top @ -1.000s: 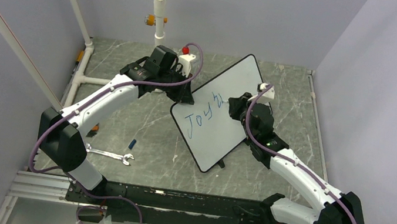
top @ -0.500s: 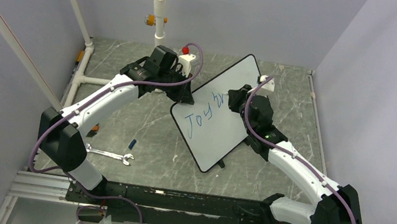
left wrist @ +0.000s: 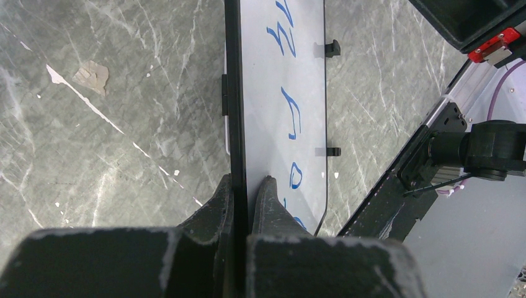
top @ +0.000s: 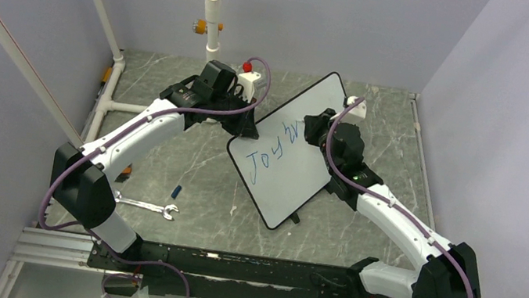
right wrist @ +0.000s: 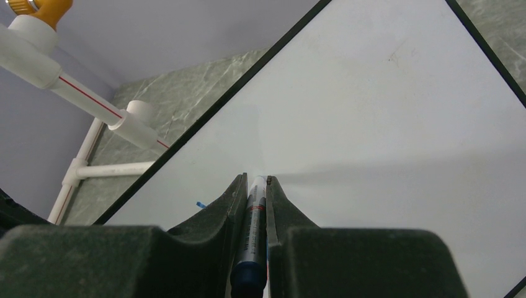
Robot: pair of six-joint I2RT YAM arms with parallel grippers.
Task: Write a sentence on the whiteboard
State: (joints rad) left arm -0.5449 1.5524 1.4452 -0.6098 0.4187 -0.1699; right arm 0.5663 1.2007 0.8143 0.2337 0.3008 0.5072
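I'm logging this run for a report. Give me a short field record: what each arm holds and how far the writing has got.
left pincer: shut on the rim of the whiteboard
right pincer: shut on a marker, tip at the board
writing: blue, "Joy" plus a few more strokes
also there: wrench

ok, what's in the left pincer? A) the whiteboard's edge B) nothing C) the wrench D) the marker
A: the left pincer is shut on the whiteboard rim in its wrist view; the marker sits in the right pincer.
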